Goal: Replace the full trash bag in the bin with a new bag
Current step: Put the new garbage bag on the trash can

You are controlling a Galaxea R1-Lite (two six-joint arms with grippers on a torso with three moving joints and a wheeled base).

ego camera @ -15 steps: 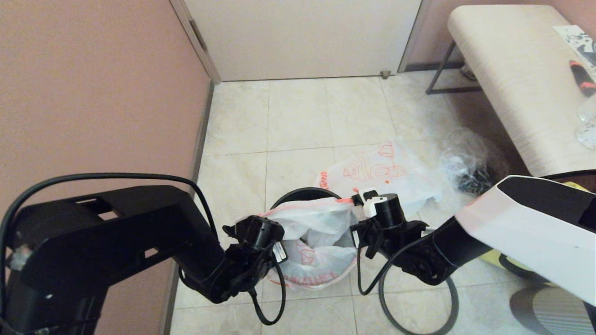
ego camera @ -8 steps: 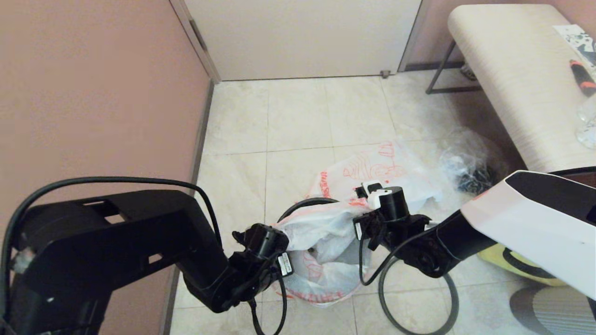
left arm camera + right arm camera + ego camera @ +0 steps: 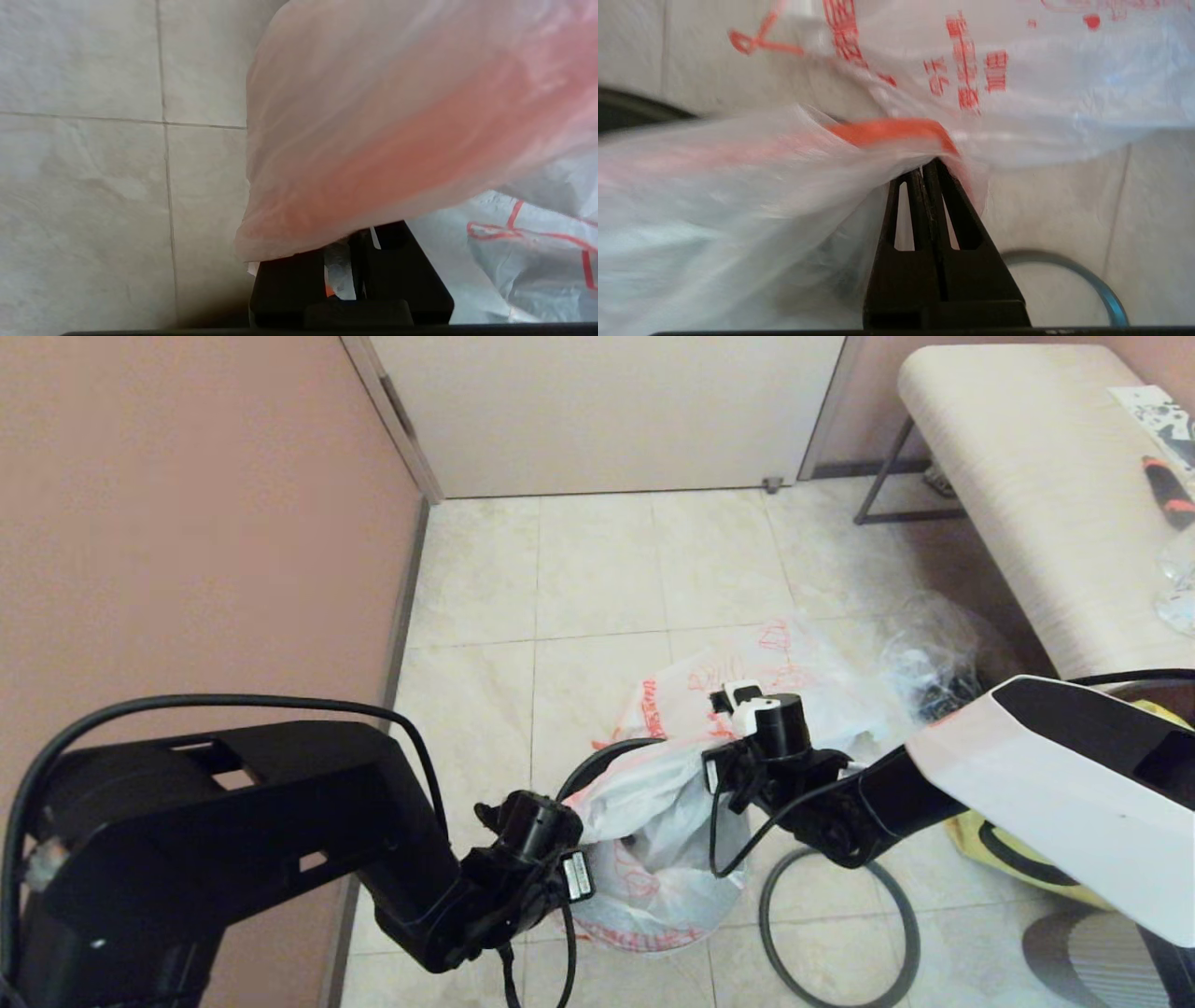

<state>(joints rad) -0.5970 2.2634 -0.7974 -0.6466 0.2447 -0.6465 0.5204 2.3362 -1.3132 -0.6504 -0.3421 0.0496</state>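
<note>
Gripping crinkly full trash bag [image 3: 653,859]: right gripper [image 3: 930,163] pinched shut on its 2 o'clock edge, left gripper [image 3: 348,261] probably clamped at 9, tips film-covered; bin [image 3: 597,758] mostly hidden.

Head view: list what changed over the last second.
Both grippers, left and right, stay shut on the full trash bag and have shifted a little, with it still in the bin. The limp new bag, rim hoop and clear bag stayed put.
</note>
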